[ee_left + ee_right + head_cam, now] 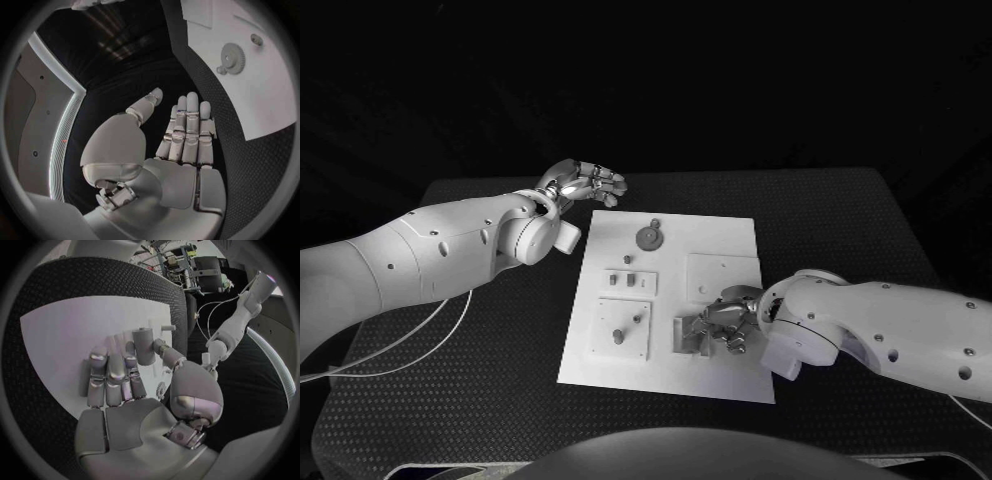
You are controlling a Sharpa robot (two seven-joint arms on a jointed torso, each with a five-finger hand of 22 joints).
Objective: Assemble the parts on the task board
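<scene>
The black table (488, 360) fills the frame, and on it the white board (733, 380) lies as a rough square in the centre. The right arm enters from the lower right; the right hand (723, 325) sits over the board's lower middle. In the right wrist view a small grey cylinder (144, 346) is pinched between thumb and a fingertip, standing roughly upright with its long axis along the fingers. The left hand (586, 182) hovers off the board's upper left corner, fingers slightly bent and close together, holding nothing.

Smaller things on the board: a square plate (623, 328) at lower left with a short peg, a gear (651, 237) near the top centre, lying flat.

The step in hand looks like seating the cylinder in its place — I cannot tell which socket. To do it well, keep the cylinder square to the board, line it up before lowering, and press straight down without twisting the pinch.
</scene>
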